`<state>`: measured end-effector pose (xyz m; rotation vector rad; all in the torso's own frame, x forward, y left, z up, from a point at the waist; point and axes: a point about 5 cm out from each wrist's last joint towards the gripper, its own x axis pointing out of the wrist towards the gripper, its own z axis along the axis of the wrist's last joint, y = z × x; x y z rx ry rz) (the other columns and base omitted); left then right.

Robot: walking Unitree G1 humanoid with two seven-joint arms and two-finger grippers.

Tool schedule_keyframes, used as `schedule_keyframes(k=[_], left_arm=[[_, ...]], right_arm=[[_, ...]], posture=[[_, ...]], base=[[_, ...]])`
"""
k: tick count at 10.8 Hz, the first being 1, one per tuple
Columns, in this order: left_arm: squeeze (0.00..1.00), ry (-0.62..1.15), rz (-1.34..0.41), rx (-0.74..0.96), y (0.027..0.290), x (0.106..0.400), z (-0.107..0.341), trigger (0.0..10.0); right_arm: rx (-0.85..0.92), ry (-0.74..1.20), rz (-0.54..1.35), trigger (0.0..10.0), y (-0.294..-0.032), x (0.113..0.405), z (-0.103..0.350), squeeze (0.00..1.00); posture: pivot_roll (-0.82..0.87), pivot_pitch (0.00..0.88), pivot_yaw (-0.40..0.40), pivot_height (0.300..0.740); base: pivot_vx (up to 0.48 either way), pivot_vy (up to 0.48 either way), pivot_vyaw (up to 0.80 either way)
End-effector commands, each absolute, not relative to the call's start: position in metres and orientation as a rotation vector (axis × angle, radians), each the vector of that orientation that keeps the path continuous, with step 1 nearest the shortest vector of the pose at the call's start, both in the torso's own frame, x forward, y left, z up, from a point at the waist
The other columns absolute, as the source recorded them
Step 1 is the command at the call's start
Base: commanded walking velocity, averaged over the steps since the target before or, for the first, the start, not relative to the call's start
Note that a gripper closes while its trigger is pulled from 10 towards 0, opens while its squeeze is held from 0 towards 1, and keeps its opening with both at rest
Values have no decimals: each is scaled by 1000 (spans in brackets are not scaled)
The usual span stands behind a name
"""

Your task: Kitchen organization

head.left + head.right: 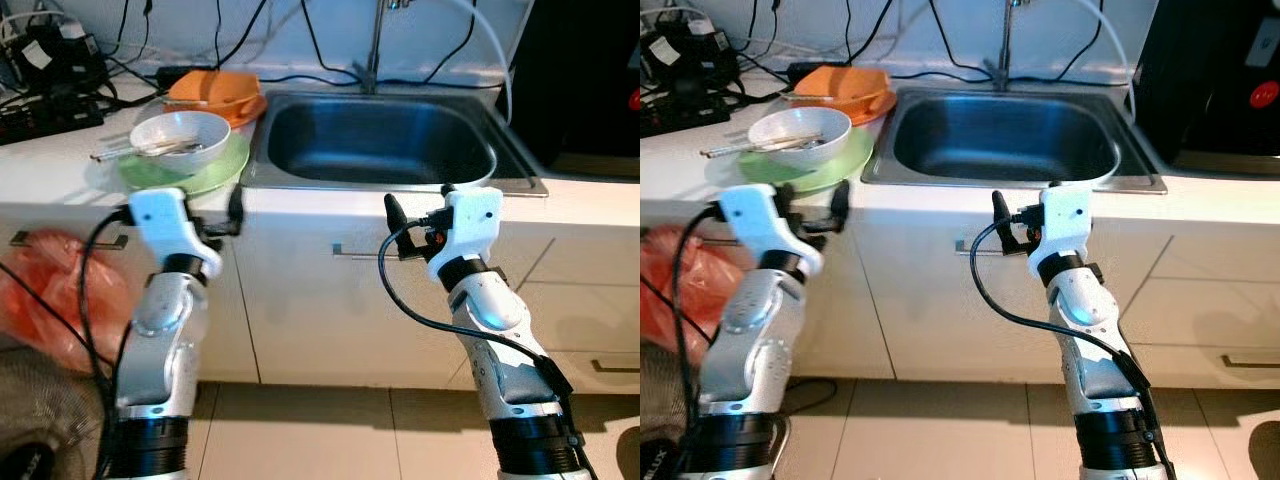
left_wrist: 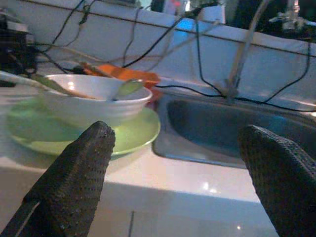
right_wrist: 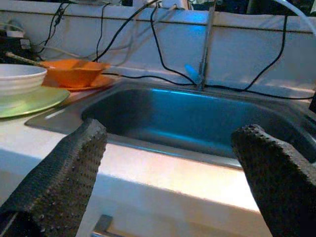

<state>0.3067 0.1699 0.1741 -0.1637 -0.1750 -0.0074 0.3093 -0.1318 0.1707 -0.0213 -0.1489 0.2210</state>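
A white bowl point(image 1: 180, 138) with a spoon and chopsticks in it sits on a green plate point(image 1: 215, 172) on the white counter, left of the steel sink point(image 1: 380, 140). Behind them an orange bowl on an orange plate point(image 1: 215, 92) stands near the wall. My left gripper point(image 1: 215, 222) is open at the counter's front edge, level with the green plate point(image 2: 133, 133) and just short of it. My right gripper point(image 1: 420, 205) is open too, held before the sink's front rim point(image 3: 163, 153). Nothing is between either pair of fingers.
A faucet point(image 1: 376, 45) rises behind the sink. Cables and black power gear point(image 1: 50, 70) crowd the back left of the counter. A black appliance point(image 1: 1220, 80) stands at the right. A red plastic bag point(image 1: 50, 300) hangs low on the left. Cabinet doors with handles point(image 1: 355, 252) face me.
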Motion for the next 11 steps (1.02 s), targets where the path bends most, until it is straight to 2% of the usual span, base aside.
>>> schedule_keyframes(k=[1, 3, 11], left_arm=[[0, -176, 8, -165, 170, 308, 176, 10000], [0, -166, 14, -175, 169, 309, 174, 10000], [0, -170, -7, -172, 164, 311, 176, 10000]], right_arm=[[-25, -158, 220, 10000, -132, 310, 173, 0], [-28, -156, 221, 10000, -132, 310, 172, 0], [-45, -159, 226, 10000, -130, 311, 173, 0]], posture=[[20, 0, -2, 740], [20, 0, -2, 740], [16, 0, -3, 740]], base=[[0, 368, 0], [0, 347, 0], [0, 0, 85]])
